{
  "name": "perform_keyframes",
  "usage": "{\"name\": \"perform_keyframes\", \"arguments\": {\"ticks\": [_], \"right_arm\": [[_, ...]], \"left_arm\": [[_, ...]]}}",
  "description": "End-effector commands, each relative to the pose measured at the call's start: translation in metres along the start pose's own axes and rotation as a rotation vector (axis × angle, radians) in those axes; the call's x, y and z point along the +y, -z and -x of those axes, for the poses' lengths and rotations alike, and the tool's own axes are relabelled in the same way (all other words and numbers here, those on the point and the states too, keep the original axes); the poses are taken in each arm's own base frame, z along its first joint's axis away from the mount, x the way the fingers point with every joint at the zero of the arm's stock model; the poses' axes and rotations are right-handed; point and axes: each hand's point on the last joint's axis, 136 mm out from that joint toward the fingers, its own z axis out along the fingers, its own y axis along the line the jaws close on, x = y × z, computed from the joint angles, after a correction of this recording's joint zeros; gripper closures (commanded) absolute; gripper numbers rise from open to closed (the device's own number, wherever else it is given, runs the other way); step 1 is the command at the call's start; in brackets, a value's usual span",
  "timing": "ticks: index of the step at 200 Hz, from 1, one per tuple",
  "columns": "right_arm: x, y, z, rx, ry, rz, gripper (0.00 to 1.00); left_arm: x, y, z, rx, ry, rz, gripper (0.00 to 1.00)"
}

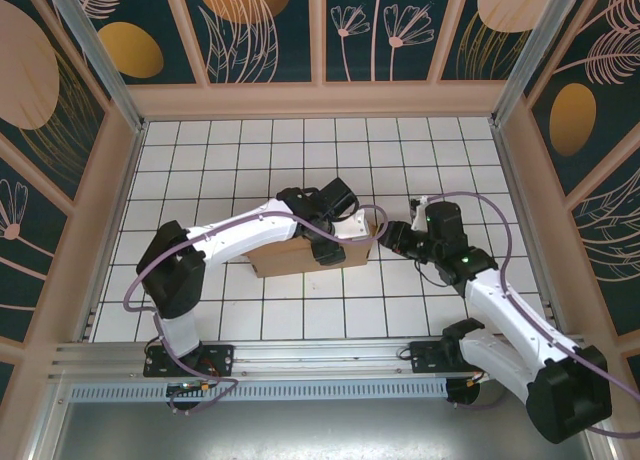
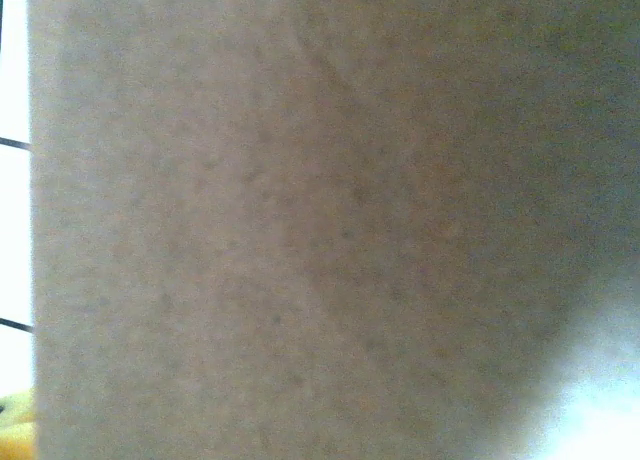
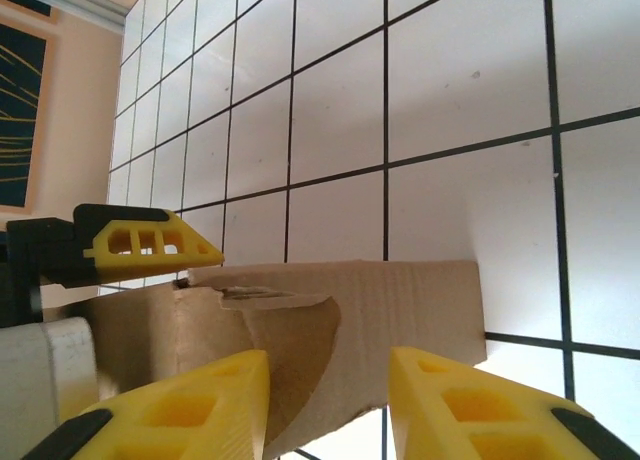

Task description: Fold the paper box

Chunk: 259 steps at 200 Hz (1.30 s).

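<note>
Tally: one paper box (image 1: 285, 258), two pincers (image 1: 332, 250) (image 1: 392, 238)

The white gridded table (image 1: 250, 150) carries the paper box (image 1: 285, 257) near its centre, a brown cardboard body lying lengthwise from left to right. The left arm (image 1: 240, 235) reaches across above the box, and the left gripper (image 1: 327, 250) sits down on the box's right half. Its jaw position appears hidden by the wrist from this angle. A raised flap stands at the box's right end. The right arm (image 1: 500, 305) approaches from the right, with the right gripper (image 1: 393, 238) pointing left, just beside that flap.
</note>
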Motion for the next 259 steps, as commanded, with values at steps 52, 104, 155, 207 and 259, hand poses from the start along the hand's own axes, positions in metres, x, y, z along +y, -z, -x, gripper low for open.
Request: {"name": "perform_keyframes", "arguments": {"ticks": [52,104,155,207,259], "right_arm": [[0.016,0.040,0.033,-0.073,0.052,-0.040,0.56],[0.018,0.041,0.039,-0.078,0.047,-0.041,0.50],[0.028,0.041,0.046,-0.072,0.068,-0.023,0.47],[0.033,0.041,0.046,-0.051,0.077,-0.002,0.42],[0.039,0.019,0.020,0.068,0.060,0.103,0.41]], "left_arm": [[-0.003,-0.021,-0.006,-0.016,0.014,-0.048,0.25],[0.005,0.004,0.000,-0.025,0.007,-0.010,0.01],[0.016,0.014,0.001,-0.026,-0.005,0.053,0.02],[0.023,0.025,0.008,-0.037,-0.002,0.069,0.02],[0.025,0.019,0.002,-0.048,0.027,0.047,0.01]]}}
